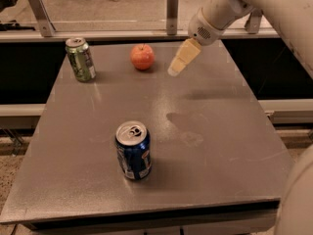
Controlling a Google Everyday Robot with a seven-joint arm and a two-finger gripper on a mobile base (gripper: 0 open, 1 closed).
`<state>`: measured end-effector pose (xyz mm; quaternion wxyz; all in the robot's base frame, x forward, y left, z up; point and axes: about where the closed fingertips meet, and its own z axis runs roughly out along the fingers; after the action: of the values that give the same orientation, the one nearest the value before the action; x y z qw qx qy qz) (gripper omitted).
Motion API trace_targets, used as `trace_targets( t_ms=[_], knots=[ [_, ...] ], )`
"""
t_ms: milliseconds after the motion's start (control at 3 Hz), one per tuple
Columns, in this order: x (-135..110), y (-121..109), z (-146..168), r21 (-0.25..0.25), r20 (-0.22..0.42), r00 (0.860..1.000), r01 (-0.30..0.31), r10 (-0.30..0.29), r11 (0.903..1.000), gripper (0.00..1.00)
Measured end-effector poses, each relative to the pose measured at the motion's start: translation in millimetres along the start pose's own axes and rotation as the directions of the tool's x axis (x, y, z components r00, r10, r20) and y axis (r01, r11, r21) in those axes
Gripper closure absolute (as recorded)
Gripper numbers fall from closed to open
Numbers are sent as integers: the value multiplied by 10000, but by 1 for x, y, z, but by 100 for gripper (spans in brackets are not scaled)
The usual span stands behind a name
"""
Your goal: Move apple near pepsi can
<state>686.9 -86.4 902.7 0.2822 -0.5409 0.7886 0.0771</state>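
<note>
The apple [142, 56] rests on the counter [225, 141] close to the far edge, stem dimple up, with nothing touching it. It has not been picked up yet, so I judge the job to be at the approach.

The pincer [175, 70] hangs just to the right of the apple, apart from it and raised above the surface, slanting down toward the apple. I cannot tell whether it is open or closed, but it carries nothing. The slant looks like a reach from above and the side, which suits a round thing that would roll away if nudged low. The arm [264, 4] comes in from the right of the apple and from higher up, so it does not cross over either can.

The pepsi can [133, 151] stands upright well in front of the apple, toward the near edge, pull tab on top. It marks the goal, so the apple has most of the counter's depth to cross. Set down too close, the apple could bump the can, and set down carelessly it could roll off.

The green can [81, 59] stands upright to the left of the apple, apart from it, in the same far row. It is the wrong can and should stay untouched.
</note>
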Motion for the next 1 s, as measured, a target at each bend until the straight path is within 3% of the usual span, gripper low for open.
trace_targets(
  t_ms=[333, 1000],
  knots=[
    [-30, -15, 45, -111, 580, 9971, -481, 486, 9988, 0],
    [-63, -23, 85, -367, 1139, 9897, -836, 873, 9958, 0]
  ],
)
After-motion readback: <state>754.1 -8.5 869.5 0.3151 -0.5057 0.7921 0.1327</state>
